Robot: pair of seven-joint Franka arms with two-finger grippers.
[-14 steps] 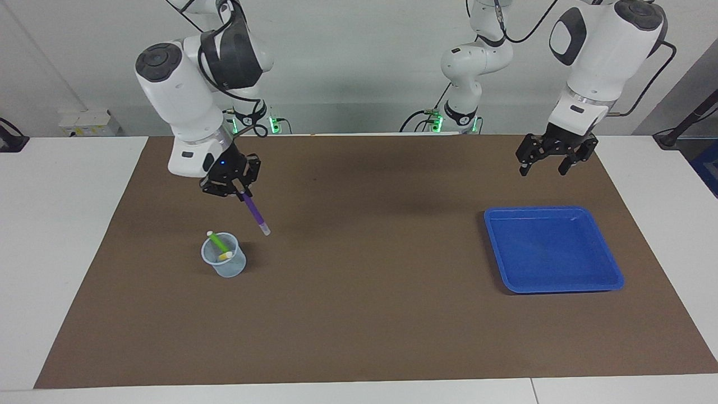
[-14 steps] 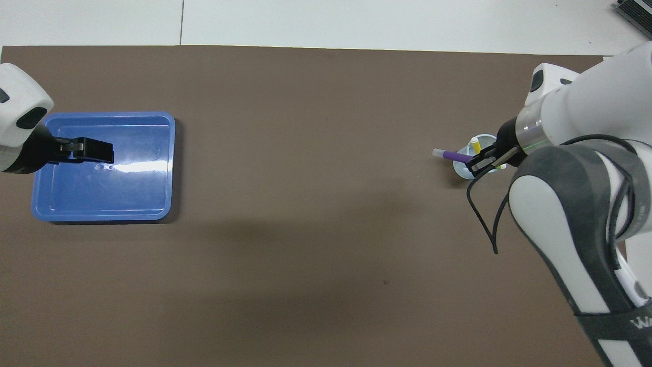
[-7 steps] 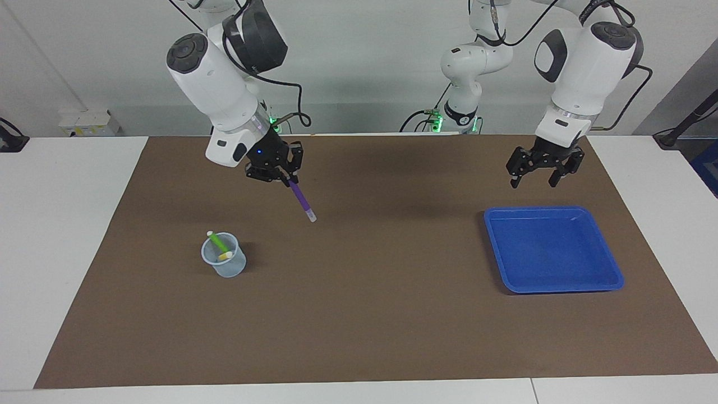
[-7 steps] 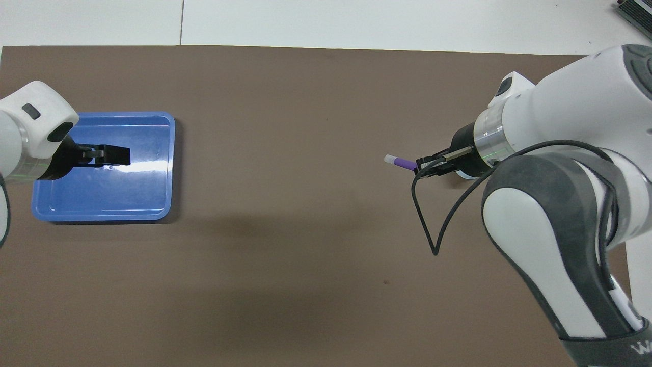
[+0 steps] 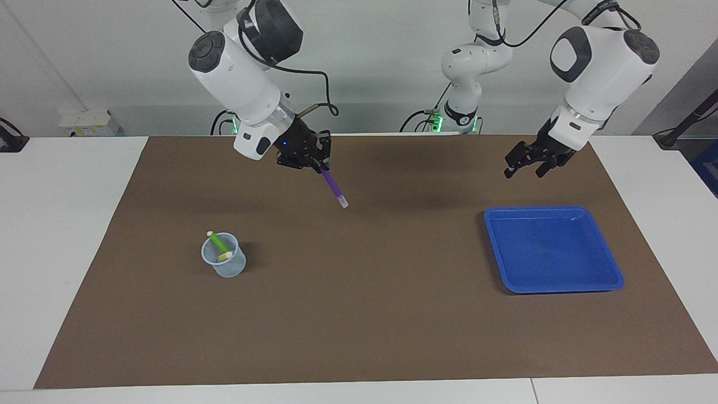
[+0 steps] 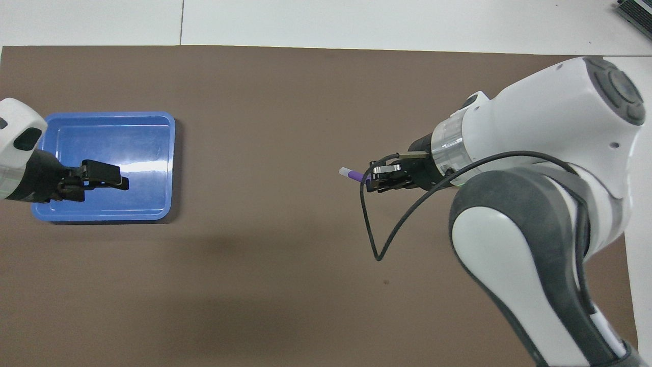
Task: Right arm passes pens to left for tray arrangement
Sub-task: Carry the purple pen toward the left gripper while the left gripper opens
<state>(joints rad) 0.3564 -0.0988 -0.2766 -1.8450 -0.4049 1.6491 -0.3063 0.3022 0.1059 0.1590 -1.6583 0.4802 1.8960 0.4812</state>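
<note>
Right gripper (image 5: 317,163) raised over the brown mat (image 5: 359,314), clamped on the purple pen (image 5: 334,189) (pale tip slanting down). Left gripper (image 5: 524,166), fingers spread, hovers over the mat beside the blue tray (image 5: 611,269). Green pen (image 5: 216,241) and yellow pen (image 5: 225,256) stand in the cup (image 5: 224,265).

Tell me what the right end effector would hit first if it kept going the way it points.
The right end effector, shut on the purple pen, points down and toward the left arm's end. The pen's pale tip would probably meet the bare brown mat first, well short of the blue tray; depth is uncertain.
</note>
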